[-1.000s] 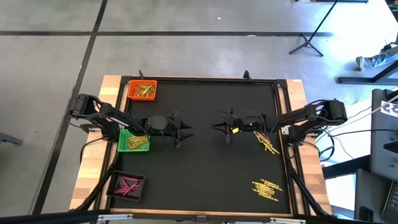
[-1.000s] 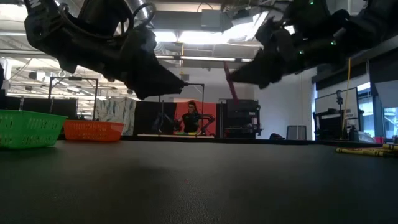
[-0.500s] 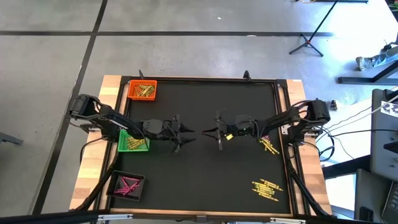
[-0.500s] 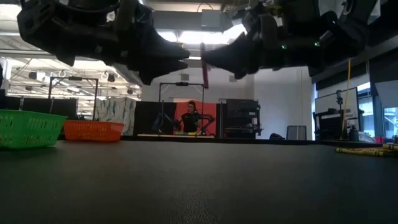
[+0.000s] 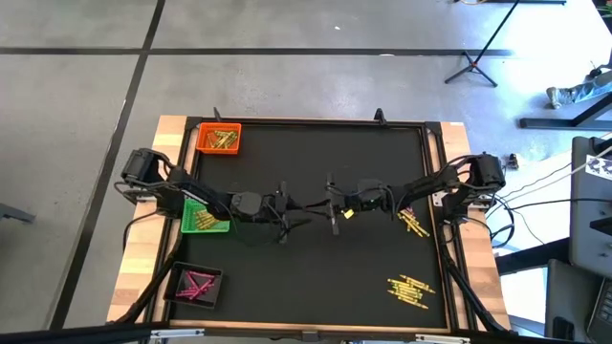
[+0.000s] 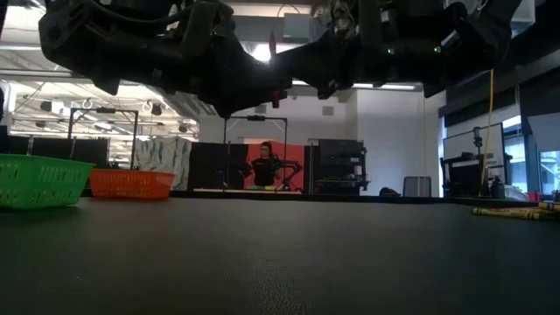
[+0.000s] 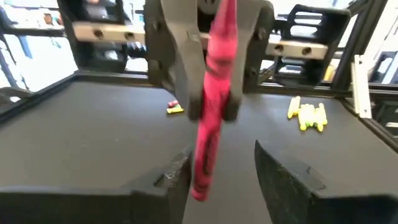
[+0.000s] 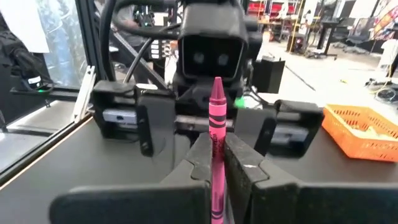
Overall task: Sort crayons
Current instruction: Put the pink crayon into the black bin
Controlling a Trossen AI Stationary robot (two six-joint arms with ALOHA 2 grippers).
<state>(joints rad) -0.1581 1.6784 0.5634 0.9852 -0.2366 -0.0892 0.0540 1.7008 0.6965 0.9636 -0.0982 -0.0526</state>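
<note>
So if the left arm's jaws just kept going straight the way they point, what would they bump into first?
Most likely the pink crayon, held upright by the right gripper. The left gripper, jaws open, faces it mid-table, and the crayon's lower end hangs about between its fingers. Exact depth is hard to judge.
</note>
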